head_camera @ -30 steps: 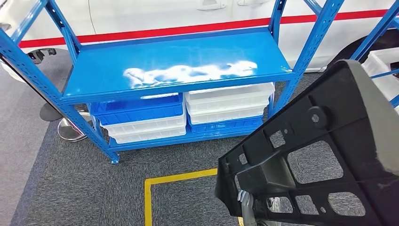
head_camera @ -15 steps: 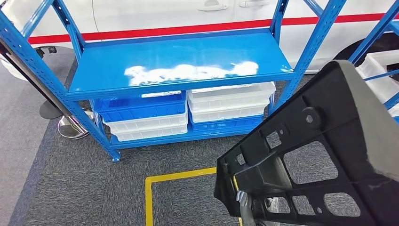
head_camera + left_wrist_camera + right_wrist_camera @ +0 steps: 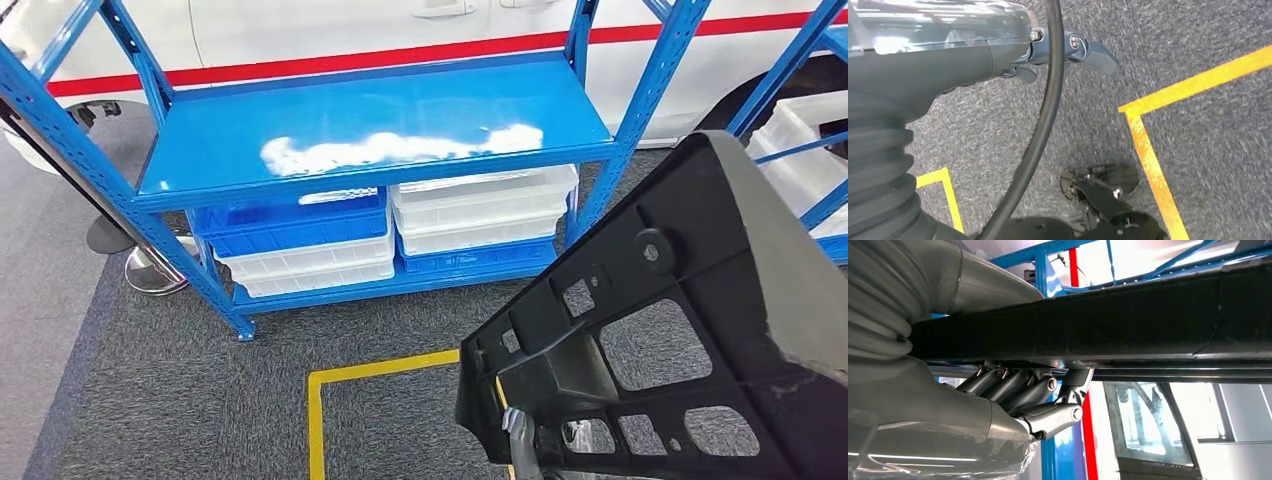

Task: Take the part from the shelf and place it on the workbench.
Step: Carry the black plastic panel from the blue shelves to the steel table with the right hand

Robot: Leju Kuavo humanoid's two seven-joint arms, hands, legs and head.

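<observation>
A large black plastic part (image 3: 680, 330) with several cut-out openings covers the lower right of the head view, held up and tilted in front of me. My right hand (image 3: 1018, 400) grips its edge (image 3: 1098, 325), thumb on one side and fingers curled against the other. A bit of the hand's metal (image 3: 520, 435) shows through the part's openings. The blue shelf board (image 3: 380, 120) ahead is bare, with a white glare patch on it. My left hand (image 3: 998, 55) hangs over the grey carpet with nothing in it, fingers apart.
Blue and white bins (image 3: 300, 245) and white bins (image 3: 480, 215) are stacked on the rack's bottom level. Yellow floor tape (image 3: 370, 370) marks a square on the carpet. A white car (image 3: 400, 30) stands behind the rack. Another rack with a white bin (image 3: 800, 140) is at the right.
The whole picture shifts a little, so the camera has moved. The black part stays in my right hand at about the same place in view.
</observation>
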